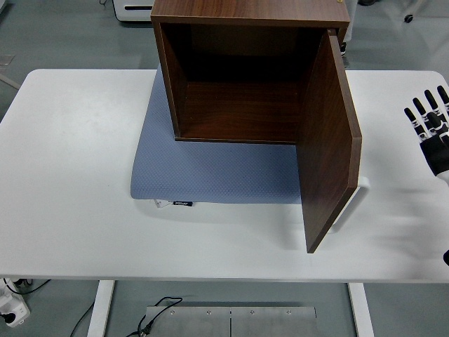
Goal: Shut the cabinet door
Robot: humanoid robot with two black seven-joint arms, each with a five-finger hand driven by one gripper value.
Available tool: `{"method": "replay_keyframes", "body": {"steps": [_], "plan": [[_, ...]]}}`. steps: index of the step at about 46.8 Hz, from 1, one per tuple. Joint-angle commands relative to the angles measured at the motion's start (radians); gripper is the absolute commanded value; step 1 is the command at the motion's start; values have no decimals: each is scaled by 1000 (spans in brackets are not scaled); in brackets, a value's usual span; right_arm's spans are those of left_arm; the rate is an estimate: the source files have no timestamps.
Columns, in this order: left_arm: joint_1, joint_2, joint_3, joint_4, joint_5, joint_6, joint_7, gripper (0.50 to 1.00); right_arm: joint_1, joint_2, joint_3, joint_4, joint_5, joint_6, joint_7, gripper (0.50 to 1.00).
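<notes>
On the white table [70, 175]: a dark brown wooden box cabinet [245, 70] stands toward the far middle, its open front facing the near edge.
Under the cabinet: a blue-grey textured mat [210, 172] lies flat, reaching out in front of the cabinet toward the near edge; a small dark label sits at its near-left edge.
Cabinet interior: bare wood, with shadow along the back wall.
Cabinet door: the flat brown wooden door [328, 140] is hinged on the cabinet's right side and stands swung wide open, pointing out toward the near edge, roughly square to the cabinet front.
Door handle: a white bar-shaped handle [353, 203] shows on the door's outer face, low down and near its free edge.
Right hand: the black 5-fingered robot hand with a white wrist [431, 133] enters at the right edge of the picture, over the table, well apart from the door and to its right.
Right hand state: the fingers [417, 119] are stretched out straight and spread, pointing away from the near edge, grasping nothing; the hand is partly cut off by the picture's edge.
Below the table: white legs, a grey metal plate and black cables on the floor.
</notes>
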Motion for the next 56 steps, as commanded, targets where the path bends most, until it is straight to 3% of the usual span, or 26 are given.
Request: {"method": "replay_keyframes", "body": {"steps": [1,16,34,56], "plan": [[0,0,0,1,0,0,0,1000,-26,-19,7,33,0,0,0,1000],[0,0,0,1,0,0,0,1000,-150,-38,78,162,2,0,-2,1000],[0,0,0,1,0,0,0,1000,-340,-73,164,425,0,0,-3,1000],[0,0,0,1,0,0,0,1000,-520,-81,211,463,-1,0,-5,1000]]}}
